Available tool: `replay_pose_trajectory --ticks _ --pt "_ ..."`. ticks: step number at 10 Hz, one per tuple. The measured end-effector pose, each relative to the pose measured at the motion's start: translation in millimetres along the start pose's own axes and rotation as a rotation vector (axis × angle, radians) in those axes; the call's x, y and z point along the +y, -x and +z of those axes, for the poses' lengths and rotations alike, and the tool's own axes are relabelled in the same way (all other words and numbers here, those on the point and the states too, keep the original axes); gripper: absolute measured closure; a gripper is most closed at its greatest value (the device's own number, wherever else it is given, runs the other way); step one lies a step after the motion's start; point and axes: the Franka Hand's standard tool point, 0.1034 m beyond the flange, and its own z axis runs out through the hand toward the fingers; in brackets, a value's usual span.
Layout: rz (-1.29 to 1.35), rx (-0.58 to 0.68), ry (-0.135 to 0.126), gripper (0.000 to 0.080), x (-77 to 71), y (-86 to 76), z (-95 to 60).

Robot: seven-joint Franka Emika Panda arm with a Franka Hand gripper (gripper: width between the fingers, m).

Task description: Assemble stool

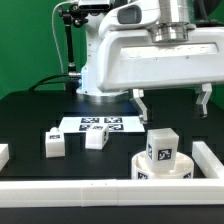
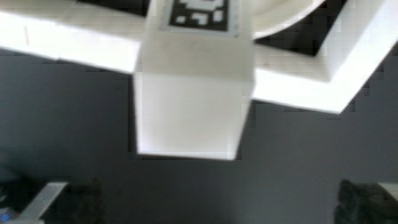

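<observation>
The stool's round white seat (image 1: 140, 168) lies at the front right of the black table, against the white rail. One tagged leg (image 1: 162, 147) stands upright on it. Two more legs (image 1: 53, 142) (image 1: 96, 138) lie loose further to the exterior view's left. My gripper (image 1: 172, 103) hangs open above and behind the seat, with nothing between its fingers. In the wrist view the standing leg (image 2: 192, 100) points up toward the camera, with the seat's curved edge (image 2: 285, 15) behind it. Both dark fingertips (image 2: 45, 200) show at the frame's edge, far apart, and the gripper (image 2: 210, 205) holds nothing.
The marker board (image 1: 100, 124) lies flat in the middle, just behind the loose legs. A long white rail (image 1: 90, 190) (image 2: 302, 85) edges the front of the table and turns up the right side (image 1: 210, 155). Another white piece (image 1: 3, 153) shows at the far left edge.
</observation>
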Motion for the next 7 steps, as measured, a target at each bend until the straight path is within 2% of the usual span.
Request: replay_pose_trajectory --ticks 2,4,7 --pt "-0.003 -0.130 -0.029 0.0150 -2.9 7.2 0.5" --pt "0.007 -0.128 -0.021 0.0150 7.4 1.5 3.2" --pt "0.018 -0.131 -0.019 0.0150 8.1 3.3 4.2"
